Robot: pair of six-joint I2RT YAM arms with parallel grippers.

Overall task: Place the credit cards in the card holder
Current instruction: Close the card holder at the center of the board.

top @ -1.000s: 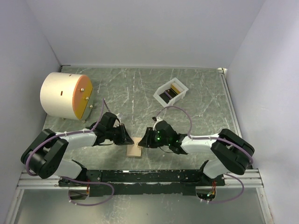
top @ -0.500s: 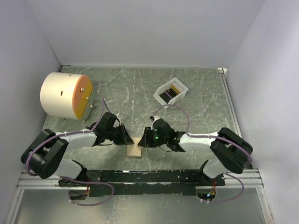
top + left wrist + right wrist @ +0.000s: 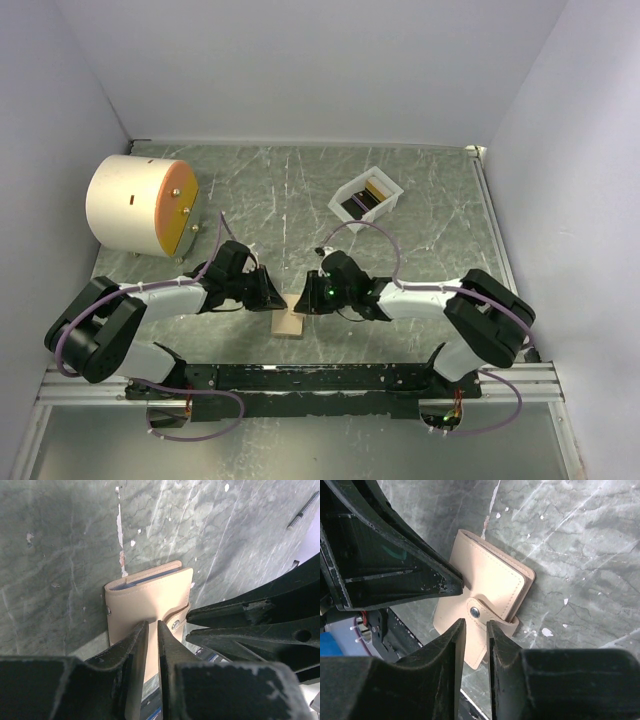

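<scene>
- The tan wallet point(image 3: 150, 592) lies folded on the table point(image 3: 250, 190) near its front edge, between both grippers.
- The left gripper point(image 3: 152, 624) sits over the wallet, its fingers a thin slit apart; I cannot tell whether it has a grip.
- The right gripper point(image 3: 475, 622) is narrowly parted at the wallet's snap strap; whether it pinches the strap is unclear.
- The credit cards point(image 3: 357, 207) lie in the white box point(image 3: 345, 187), farther back and to the right, well apart from both grippers.

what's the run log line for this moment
tan wallet: closed | left gripper: nearly shut, tips at wallet cover | right gripper: narrow gap, tips at snap strap | white box: credit cards inside
</scene>
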